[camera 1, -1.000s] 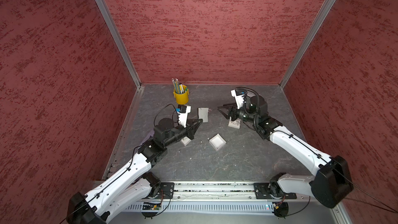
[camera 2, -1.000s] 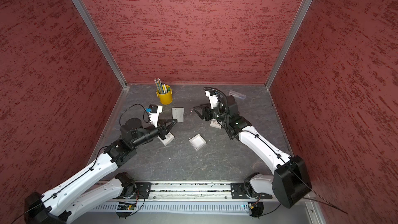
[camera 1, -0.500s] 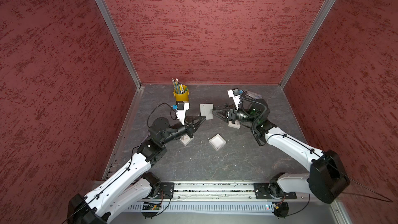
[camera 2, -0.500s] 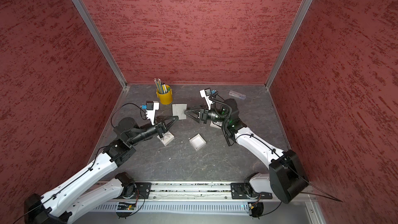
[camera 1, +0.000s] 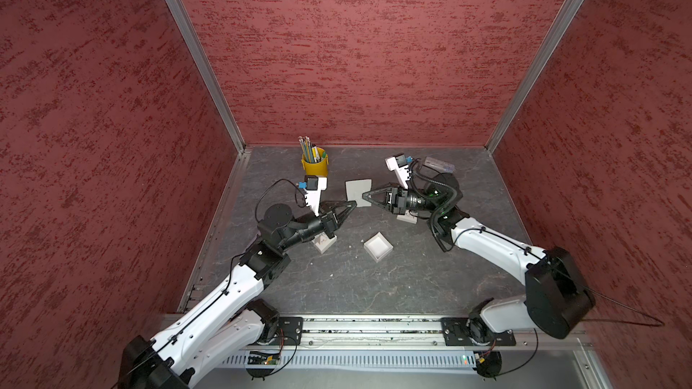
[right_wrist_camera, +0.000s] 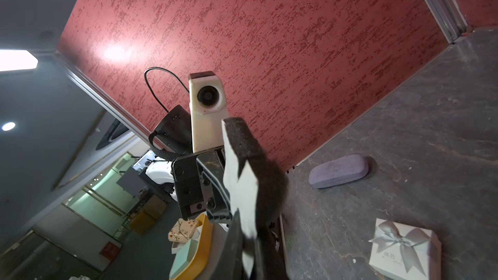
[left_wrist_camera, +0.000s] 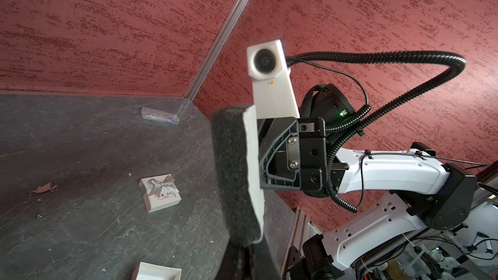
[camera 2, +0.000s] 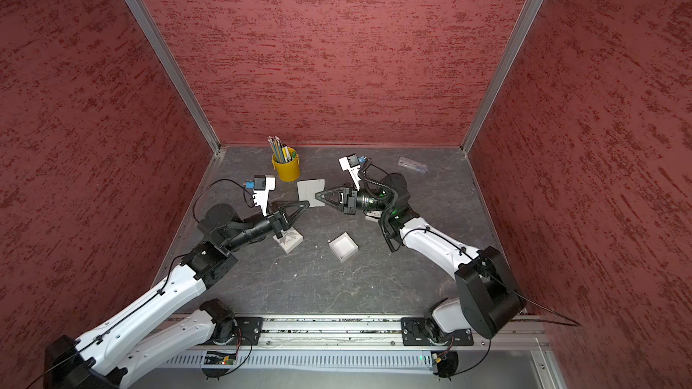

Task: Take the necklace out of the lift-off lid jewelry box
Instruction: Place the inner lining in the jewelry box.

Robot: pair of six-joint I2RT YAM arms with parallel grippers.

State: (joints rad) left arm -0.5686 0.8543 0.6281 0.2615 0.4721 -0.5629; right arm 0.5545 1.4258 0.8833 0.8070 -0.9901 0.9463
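Note:
A square foam pad [camera 1: 358,191], dark on one face and white on the other, hangs on edge above the table between my two grippers. My left gripper [camera 1: 351,204] is shut on one edge of it, and my right gripper [camera 1: 365,195] is shut on the opposite edge. In the left wrist view the pad [left_wrist_camera: 234,173] rises from the left gripper [left_wrist_camera: 249,249]. In the right wrist view the pad [right_wrist_camera: 242,176] stands in the right gripper [right_wrist_camera: 249,241]. An open white jewelry box [camera 1: 378,246] lies on the table below. The necklace is not visible.
Two white gift boxes with grey bows sit on the table, one [camera 1: 324,243] under the left arm and one [camera 1: 407,217] under the right. A yellow cup of pencils [camera 1: 314,164], a clear plastic case [camera 1: 438,163] and a purple case [right_wrist_camera: 338,171] lie toward the walls.
The right gripper, open a moment ago, reached toward the middle and closed on the pad that the left gripper holds. The left arm carried the pad slightly upward.

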